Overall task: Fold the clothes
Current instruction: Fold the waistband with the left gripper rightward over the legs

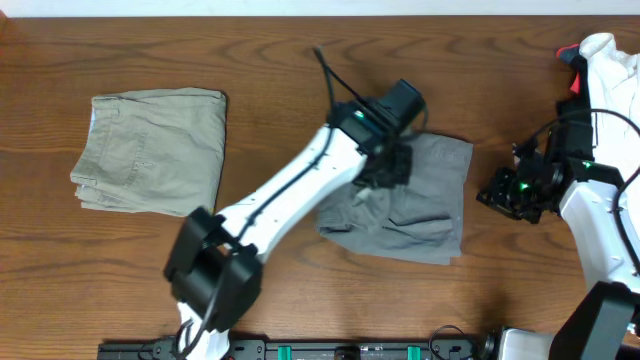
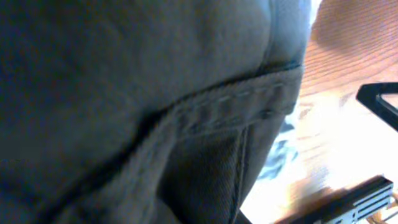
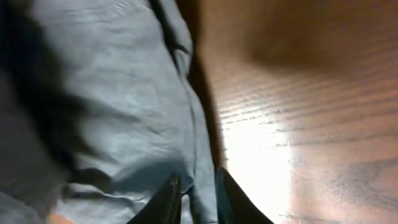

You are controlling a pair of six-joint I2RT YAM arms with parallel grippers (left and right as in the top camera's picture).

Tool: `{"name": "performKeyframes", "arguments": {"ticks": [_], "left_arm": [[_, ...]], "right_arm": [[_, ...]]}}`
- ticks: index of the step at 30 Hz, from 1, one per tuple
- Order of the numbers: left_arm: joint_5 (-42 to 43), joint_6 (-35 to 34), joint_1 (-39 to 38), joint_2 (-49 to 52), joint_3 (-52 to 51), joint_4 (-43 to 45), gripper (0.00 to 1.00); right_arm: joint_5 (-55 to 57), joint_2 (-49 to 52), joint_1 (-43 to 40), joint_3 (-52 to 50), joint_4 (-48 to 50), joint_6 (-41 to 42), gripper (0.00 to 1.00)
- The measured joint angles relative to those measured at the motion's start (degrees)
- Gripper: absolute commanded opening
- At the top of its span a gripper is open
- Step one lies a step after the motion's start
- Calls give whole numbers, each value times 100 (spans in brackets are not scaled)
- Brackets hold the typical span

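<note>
The grey shorts (image 1: 425, 205) lie crumpled at the table's middle, right of centre. My left gripper (image 1: 392, 165) reaches in from the lower left and sits on their upper left part, where the cloth bunches under it. In the left wrist view grey cloth with a stitched seam (image 2: 155, 93) fills the frame and hides the fingers. My right gripper (image 1: 490, 193) is at the shorts' right edge. The right wrist view shows its two dark fingers close together, with the edge of the shorts (image 3: 124, 106) near them.
A folded pair of beige shorts (image 1: 150, 150) lies at the left. A white garment with a red bit (image 1: 610, 60) sits at the far right corner, behind the right arm. A black rail (image 1: 350, 350) runs along the front edge. Bare wooden table (image 3: 298, 124) lies right of the shorts.
</note>
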Motion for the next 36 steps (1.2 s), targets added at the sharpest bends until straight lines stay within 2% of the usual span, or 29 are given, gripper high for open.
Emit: {"name": "performKeyframes", "arguments": {"ticks": [8, 16, 21, 26, 36], "left_arm": [[-457, 680, 1200, -988, 2, -1032, 6], [-682, 1493, 1996, -1152, 675, -2015, 6], [-684, 1700, 1930, -1167, 1296, -2151, 6], [-723, 1652, 1591, -1143, 1379, -2074, 8], [-723, 765, 236, 7, 1384, -1115, 6]], "right_arm": [[0, 2, 2, -7, 28, 55, 18], [0, 2, 0, -7, 31, 57, 18], [0, 2, 0, -7, 31, 57, 18], [-2, 2, 0, -7, 33, 57, 18], [-2, 2, 0, -7, 33, 57, 18]]}}
